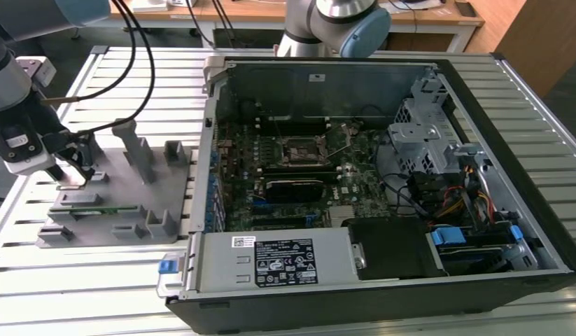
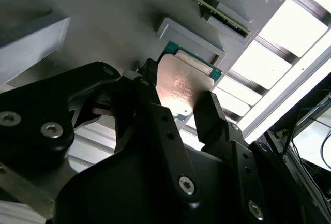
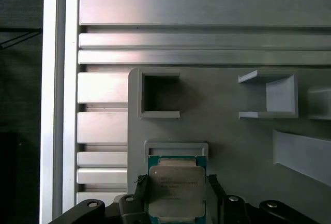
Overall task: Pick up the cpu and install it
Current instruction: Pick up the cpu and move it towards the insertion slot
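The cpu is a flat square chip with a silvery lid and a green rim. It lies at a shallow framed pocket of the grey fixture block. My gripper is down over it, one black finger against each of two opposite edges, shut on the chip. In the second wrist view the cpu sits between the same fingertips of the gripper. In the exterior view my gripper is low over the fixture block at that view's left. The black-framed socket lies in the open computer case.
Upright grey posts stand on the fixture close to my gripper. A thin green strip lies along the fixture. The slatted metal table holds both fixture and case. Cables and a drive cage crowd the case's side toward the exterior view's right.
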Available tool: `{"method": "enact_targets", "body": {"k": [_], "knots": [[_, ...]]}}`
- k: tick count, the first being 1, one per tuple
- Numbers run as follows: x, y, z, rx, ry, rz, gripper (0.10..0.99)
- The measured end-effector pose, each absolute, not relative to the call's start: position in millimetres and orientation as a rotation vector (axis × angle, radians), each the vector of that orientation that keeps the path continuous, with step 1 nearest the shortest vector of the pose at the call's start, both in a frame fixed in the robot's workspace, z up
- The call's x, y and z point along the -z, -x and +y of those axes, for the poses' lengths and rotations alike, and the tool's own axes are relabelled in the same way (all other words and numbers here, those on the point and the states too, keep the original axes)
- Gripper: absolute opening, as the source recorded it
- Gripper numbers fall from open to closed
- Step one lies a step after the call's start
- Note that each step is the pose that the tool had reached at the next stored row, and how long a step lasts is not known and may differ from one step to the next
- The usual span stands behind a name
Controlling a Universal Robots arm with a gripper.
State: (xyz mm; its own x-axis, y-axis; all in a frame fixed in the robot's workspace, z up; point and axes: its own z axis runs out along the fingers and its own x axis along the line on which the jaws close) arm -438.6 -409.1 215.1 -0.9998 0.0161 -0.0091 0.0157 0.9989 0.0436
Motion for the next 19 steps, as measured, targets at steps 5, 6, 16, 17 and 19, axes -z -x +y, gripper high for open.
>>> {"method": "enact_targets", "body": {"k": [5, 6, 16, 17, 19], "knots": [[-215.9, 438.6, -409.1, -0.068, -0.025, 3.131, 0.525], [-216.1, 438.6, -409.0, -0.068, -0.025, 3.131, 0.525], [-219.7, 438.6, -408.7, -0.065, -0.025, 3.132, 0.525], [-220.1, 438.6, -408.7, -0.065, -0.025, 3.131, 0.525], [-220.7, 438.6, -408.7, -0.065, -0.025, 3.131, 0.525]]}}
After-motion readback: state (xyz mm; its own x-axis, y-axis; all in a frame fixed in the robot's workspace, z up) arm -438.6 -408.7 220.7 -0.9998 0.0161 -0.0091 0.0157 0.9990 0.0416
